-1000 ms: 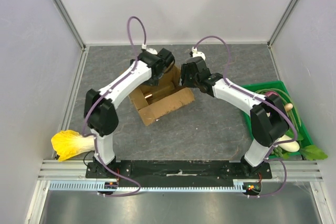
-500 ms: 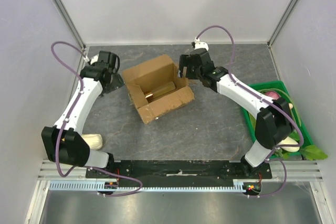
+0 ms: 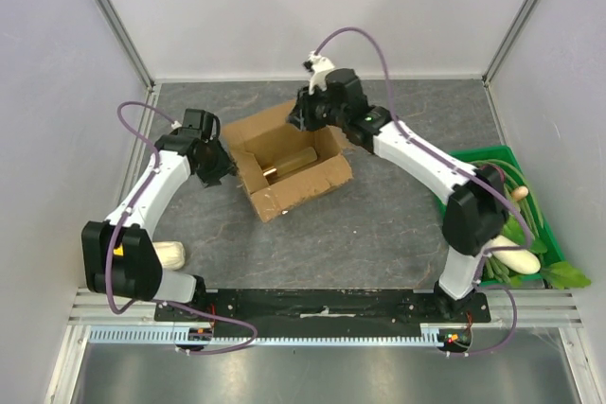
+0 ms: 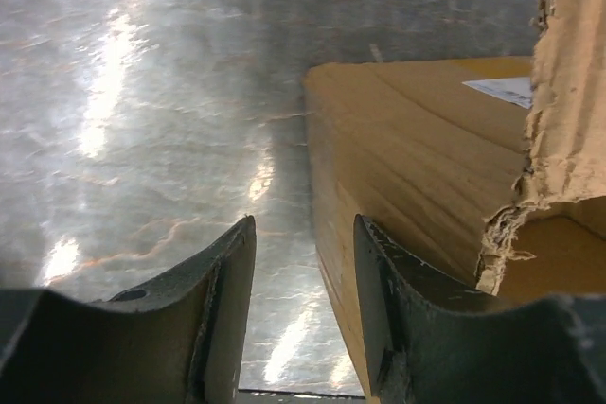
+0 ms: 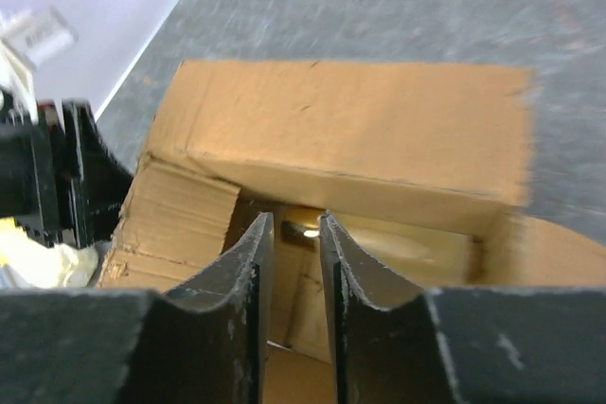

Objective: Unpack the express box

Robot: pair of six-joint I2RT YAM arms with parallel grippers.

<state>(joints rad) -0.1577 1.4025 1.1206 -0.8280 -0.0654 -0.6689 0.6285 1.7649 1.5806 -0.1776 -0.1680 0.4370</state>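
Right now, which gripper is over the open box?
The right gripper, above the express box; the left gripper is outside, beside its left wall.

Here we are in a robot lab cell: white panels (image 3: 312,7) box in the grey tabletop (image 3: 379,224) on three sides, aluminium posts (image 3: 111,14) at its far corners, slotted rail (image 3: 114,307) along its near edge.

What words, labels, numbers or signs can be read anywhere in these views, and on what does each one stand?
No text can be read in any view.
white paper label on the plain brown corrugated cardboard box: there is print on it, but it is too small and blurred to read.
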